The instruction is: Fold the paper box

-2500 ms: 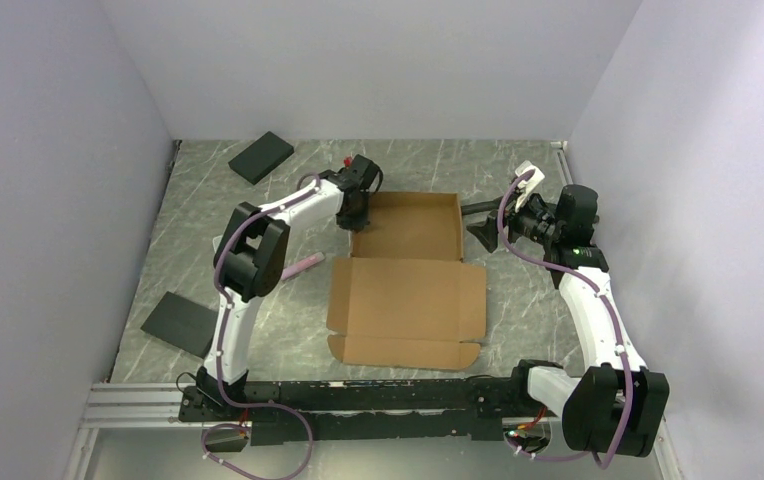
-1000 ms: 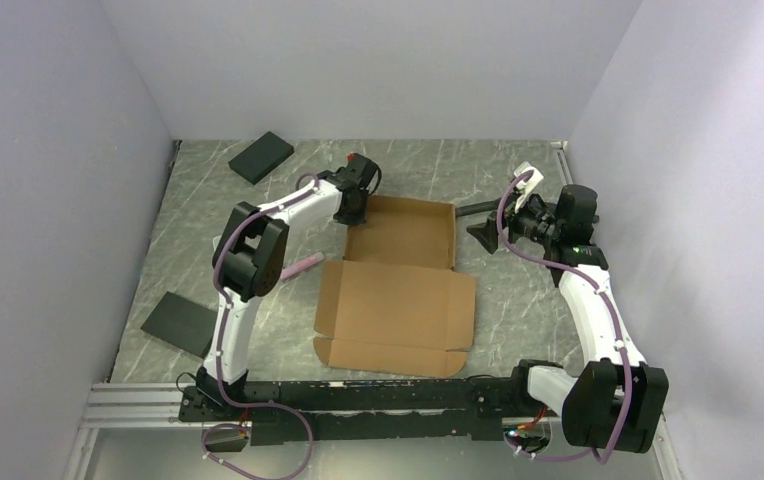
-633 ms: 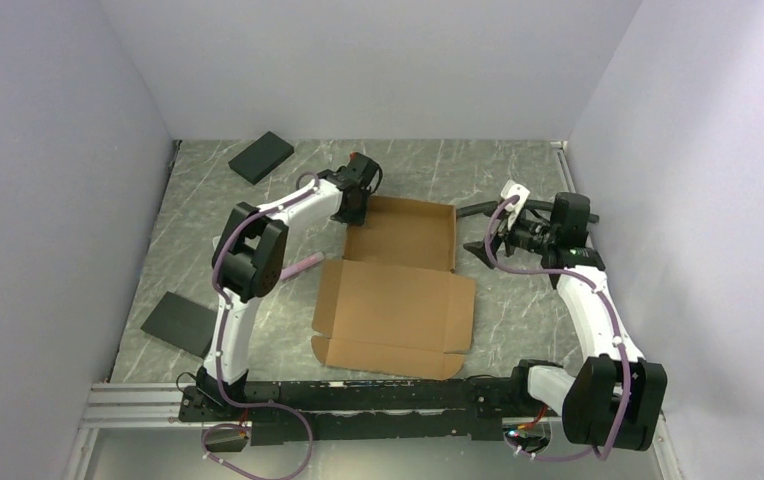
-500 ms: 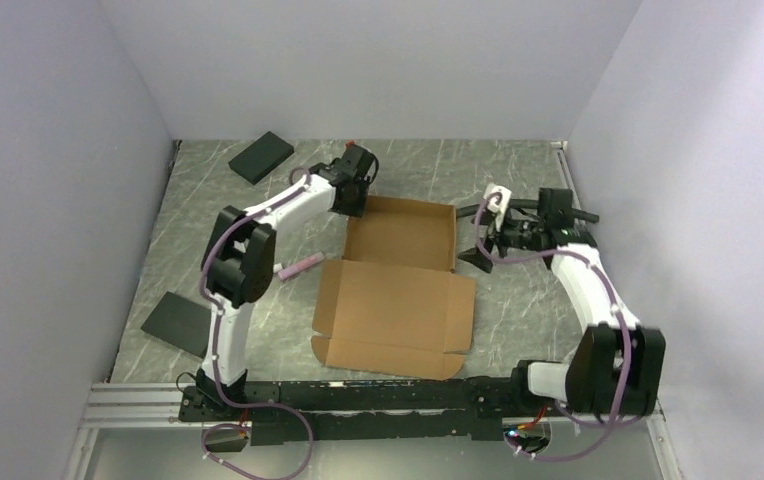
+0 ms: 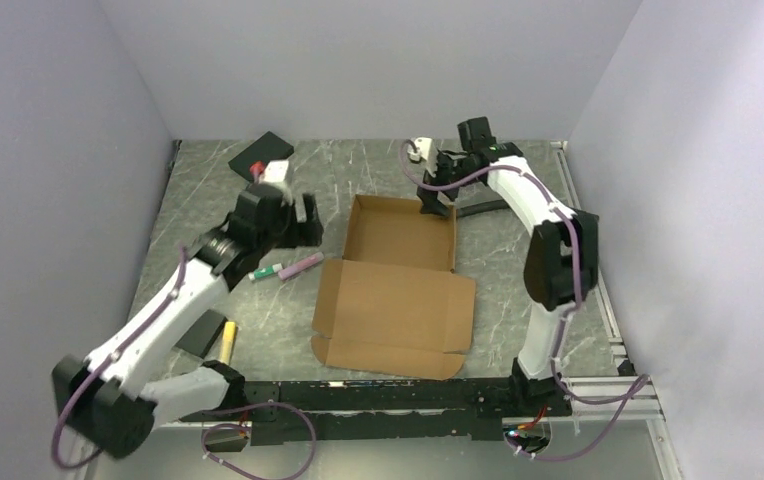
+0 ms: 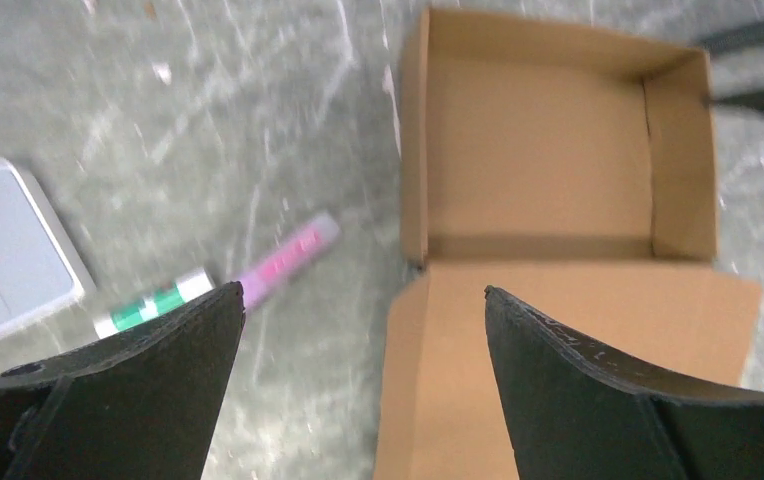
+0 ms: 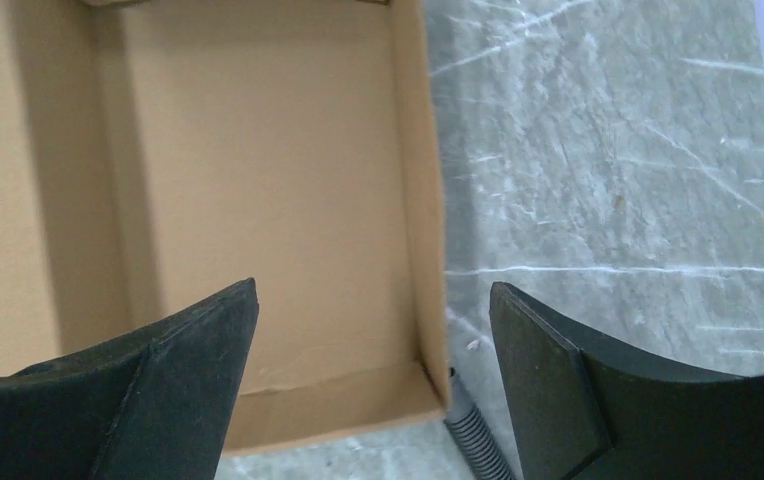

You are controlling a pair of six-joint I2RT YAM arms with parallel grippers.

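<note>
The paper box lies mid-table as a brown cardboard tray with four walls up and its lid panel flat toward the arm bases. My left gripper hovers open, left of the tray; in the left wrist view the left gripper frames the lid's left edge from well above, holding nothing. My right gripper hangs open over the tray's far right corner. In the right wrist view the tray's side wall runs between the fingers of the right gripper without touching them.
A pink marker and a green marker lie left of the lid. Black pads sit at the far left and near left, the latter beside a yellow item. A black cable runs right of the tray.
My left gripper opened and drew back left from the tray's left wall. My right arm swung from the table's right side to the tray's far right corner. The box slid slightly left earlier.
</note>
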